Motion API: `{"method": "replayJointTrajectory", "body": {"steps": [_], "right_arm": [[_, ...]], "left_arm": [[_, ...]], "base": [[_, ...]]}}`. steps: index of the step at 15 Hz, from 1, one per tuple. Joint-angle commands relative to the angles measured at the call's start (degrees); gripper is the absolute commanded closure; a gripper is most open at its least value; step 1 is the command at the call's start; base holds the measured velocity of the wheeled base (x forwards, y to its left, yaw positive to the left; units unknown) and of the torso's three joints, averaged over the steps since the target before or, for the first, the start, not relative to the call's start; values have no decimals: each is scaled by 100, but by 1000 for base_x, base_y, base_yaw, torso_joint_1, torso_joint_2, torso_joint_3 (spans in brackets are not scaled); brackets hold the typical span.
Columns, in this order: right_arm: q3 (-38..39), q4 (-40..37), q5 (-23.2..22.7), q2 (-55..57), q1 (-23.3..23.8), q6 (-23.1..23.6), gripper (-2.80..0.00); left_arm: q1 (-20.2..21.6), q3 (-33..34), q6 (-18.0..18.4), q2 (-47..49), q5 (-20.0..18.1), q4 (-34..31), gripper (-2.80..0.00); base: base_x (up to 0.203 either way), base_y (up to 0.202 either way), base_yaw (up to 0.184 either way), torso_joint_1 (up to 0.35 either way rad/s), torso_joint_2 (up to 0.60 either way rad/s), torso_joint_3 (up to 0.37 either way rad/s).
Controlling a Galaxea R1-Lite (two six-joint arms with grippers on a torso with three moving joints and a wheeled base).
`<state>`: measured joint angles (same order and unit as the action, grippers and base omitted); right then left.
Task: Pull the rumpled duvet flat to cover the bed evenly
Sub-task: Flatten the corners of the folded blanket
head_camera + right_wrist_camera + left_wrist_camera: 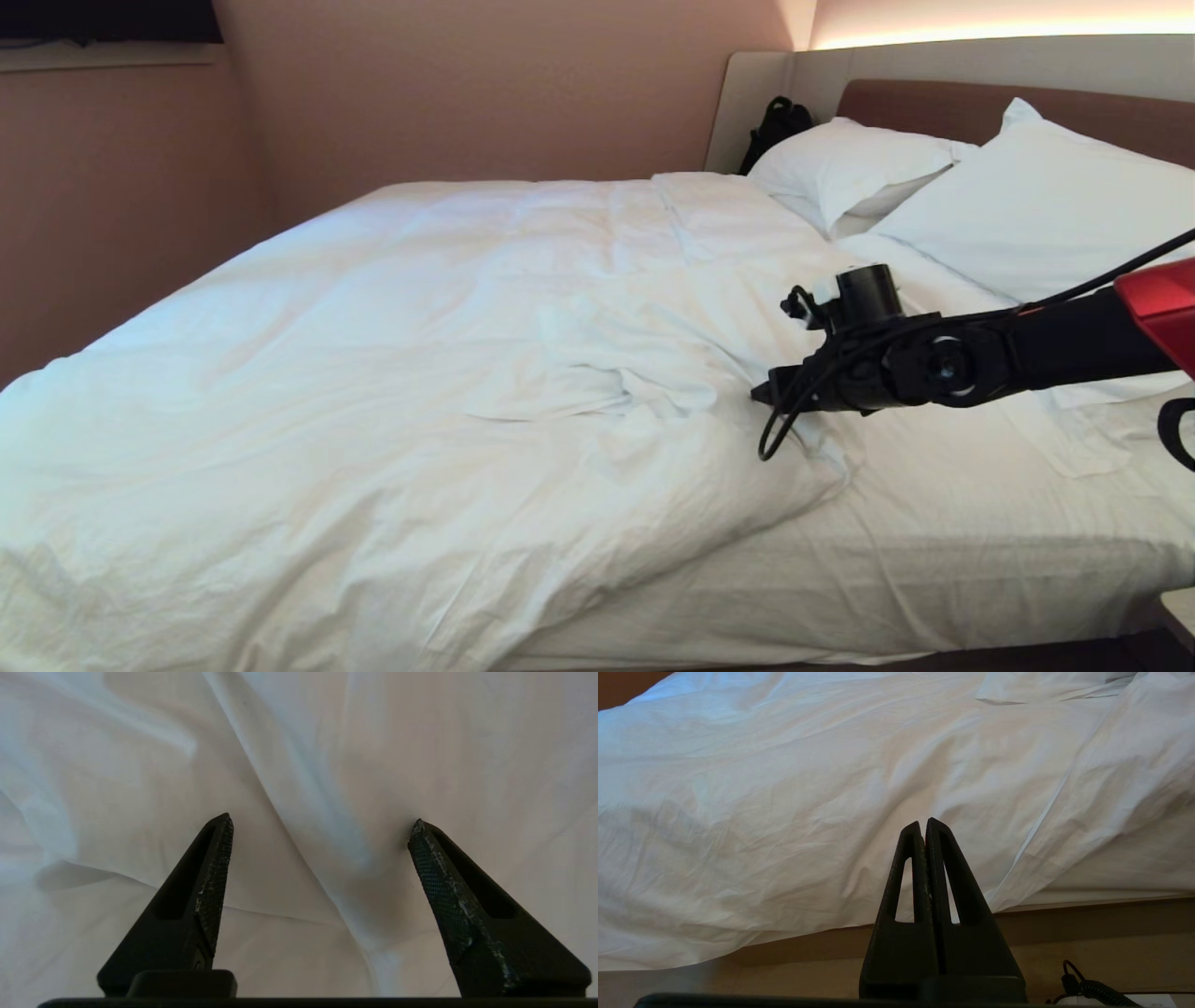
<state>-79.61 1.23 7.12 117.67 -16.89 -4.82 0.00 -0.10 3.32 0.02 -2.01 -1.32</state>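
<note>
The white duvet [420, 373] lies over most of the bed [934, 579], with a rumpled fold near its upper edge beside my right arm. The near upper corner stops short of the pillows, leaving bare sheet there. My right gripper [761, 392] reaches in from the right, just over that fold. In the right wrist view it [322, 820] stands open, fingers wide on either side of a soft ridge of duvet [303, 765], holding nothing. My left gripper [923, 823] is shut and empty, low beside the bed, facing the duvet's [784, 788] overhanging side.
Two white pillows [850, 163] [1046, 205] lean on the brown headboard [934, 103]. A black bag [777, 126] sits in the far corner by the headboard. A pink wall [121, 215] runs along the bed's far side. The bed base [1087, 924] shows under the overhang.
</note>
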Motion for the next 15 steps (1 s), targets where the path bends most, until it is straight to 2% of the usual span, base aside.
{"method": "replayJointTrajectory", "body": {"steps": [1,9,15], "right_arm": [[156,888,-88,28,37,227,-280],[152,1183,-219,400,59,236,-280],[-99,1181,-226,885,309,239,-280]], "left_arm": [[0,1,2,-2,-1,0,0],[0,1,2,-2,-1,0,0],[0,1,2,-2,-1,0,0]], "base": [[0,0,0,0,0,0],[0,0,0,0,0,0],[0,0,0,0,0,0]]}}
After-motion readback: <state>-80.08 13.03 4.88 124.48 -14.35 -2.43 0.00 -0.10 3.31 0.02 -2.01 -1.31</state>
